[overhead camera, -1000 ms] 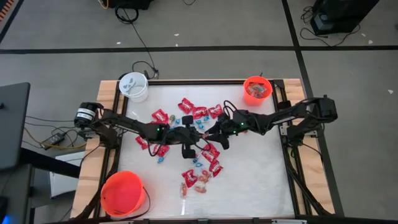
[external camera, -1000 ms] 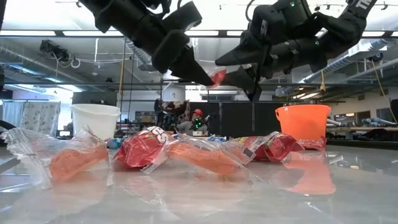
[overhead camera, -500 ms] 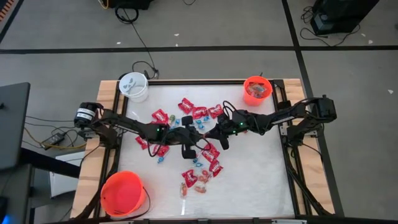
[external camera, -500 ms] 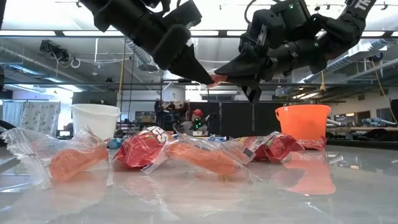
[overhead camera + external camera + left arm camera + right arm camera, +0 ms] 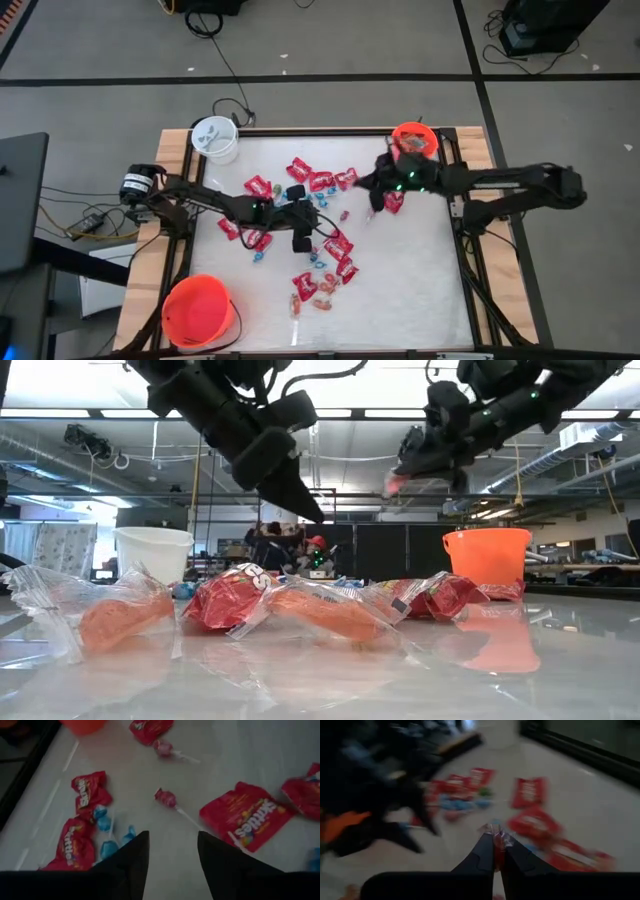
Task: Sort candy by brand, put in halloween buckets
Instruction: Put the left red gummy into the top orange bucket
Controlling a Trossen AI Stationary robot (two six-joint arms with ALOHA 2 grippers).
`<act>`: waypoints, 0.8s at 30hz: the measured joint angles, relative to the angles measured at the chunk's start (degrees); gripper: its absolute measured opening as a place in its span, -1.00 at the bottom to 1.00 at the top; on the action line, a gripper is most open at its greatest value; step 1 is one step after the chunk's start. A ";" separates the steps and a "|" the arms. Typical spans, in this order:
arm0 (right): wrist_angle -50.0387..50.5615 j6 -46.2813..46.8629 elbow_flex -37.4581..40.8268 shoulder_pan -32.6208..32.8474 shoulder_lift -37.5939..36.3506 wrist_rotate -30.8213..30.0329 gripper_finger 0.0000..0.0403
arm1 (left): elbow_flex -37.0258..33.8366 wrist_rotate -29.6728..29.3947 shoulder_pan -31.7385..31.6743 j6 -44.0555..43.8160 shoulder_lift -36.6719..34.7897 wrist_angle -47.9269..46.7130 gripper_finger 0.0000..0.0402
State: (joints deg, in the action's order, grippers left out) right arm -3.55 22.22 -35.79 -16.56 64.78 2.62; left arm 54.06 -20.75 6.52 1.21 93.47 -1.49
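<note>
Candy lies scattered mid-table: red packets (image 5: 322, 182), blue-wrapped pieces (image 5: 105, 822) and a pink lollipop (image 5: 166, 798). My left gripper (image 5: 312, 232) hangs open above them, holding nothing. My right gripper (image 5: 398, 482) is in the air between the pile and the small orange bucket (image 5: 413, 143), shut on a small pink clear-wrapped candy (image 5: 496, 833). The white bucket (image 5: 215, 138) stands at the far left corner and the larger orange bucket (image 5: 198, 310) at the near left corner. My right gripper pinches the pink candy's wrapper (image 5: 497, 836) between its two fingertips. The candy (image 5: 394, 485) sticks out past the tips and is lifted well clear of the table. The fingers slant down toward the table's left.
Clear-wrapped orange and red sweets (image 5: 300, 608) lie close to the table's near edge. The small orange bucket holds some candy. Bare table lies at the near right (image 5: 420, 270). Cables and a dark unit (image 5: 135, 185) sit off the left edge.
My right gripper has shut on the pink candy that my left gripper held up, and my left gripper has opened and let go. The right gripper has then carried the candy up and toward the table's far right, nearer the small orange bucket.
</note>
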 joint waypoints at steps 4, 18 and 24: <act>13.76 -3.00 -4.23 -5.98 -3.07 -0.29 -0.90 | -0.02 1.59 0.13 0.01 0.00 1.47 -0.14; 36.60 -12.89 -14.71 -21.74 -2.94 -9.01 -0.91 | -0.02 2.39 -0.13 0.24 0.00 6.23 -0.14; 38.92 -13.64 -14.75 -28.26 -2.30 -8.60 -0.91 | -0.02 1.82 -0.17 0.26 0.02 6.46 -0.14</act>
State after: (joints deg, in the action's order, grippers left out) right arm 35.36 8.58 -50.54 -44.82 62.48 -5.99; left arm 54.04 -18.94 6.35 1.48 93.49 4.97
